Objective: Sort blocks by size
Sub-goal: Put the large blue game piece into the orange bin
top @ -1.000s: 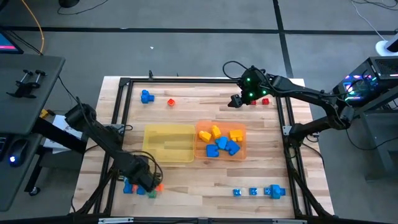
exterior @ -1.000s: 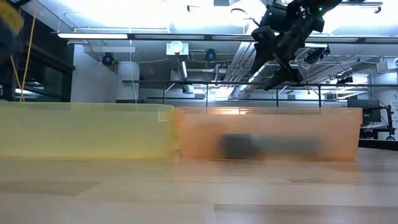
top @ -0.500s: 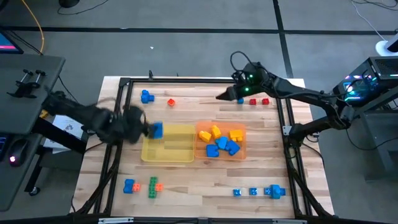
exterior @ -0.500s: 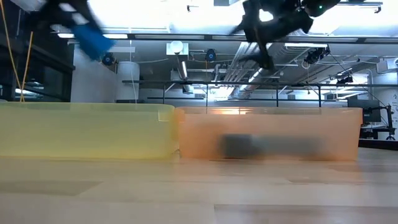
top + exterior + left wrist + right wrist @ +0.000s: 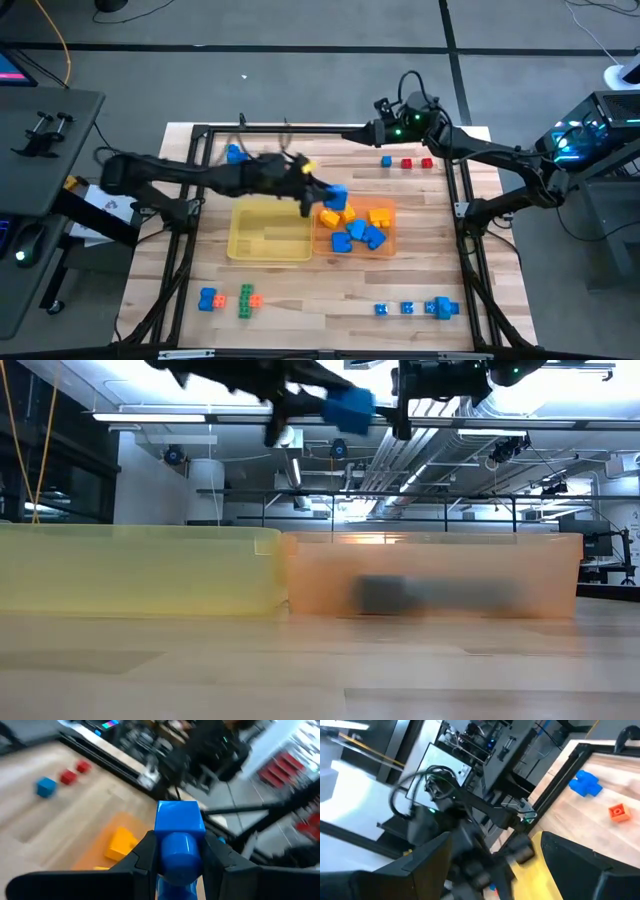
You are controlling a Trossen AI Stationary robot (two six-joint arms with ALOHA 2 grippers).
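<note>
Because larger bricks evidently belong there, the left gripper [image 5: 322, 192] is hanging over the translucent orange plastic tray [image 5: 390, 240], at its ten o'clock corner, clamped on a large blue plastic toy brick [image 5: 178, 832] held high enough to pass the rim. At twelve o'clock on the wooden table [image 5: 420, 275], the right gripper [image 5: 368, 129] is waiting, jaws spread, holding nothing.

Two trays [image 5: 270, 232] sit side by side mid-table; blocks [image 5: 355, 228] lie in the right one, others [image 5: 228, 299] lie around both.
</note>
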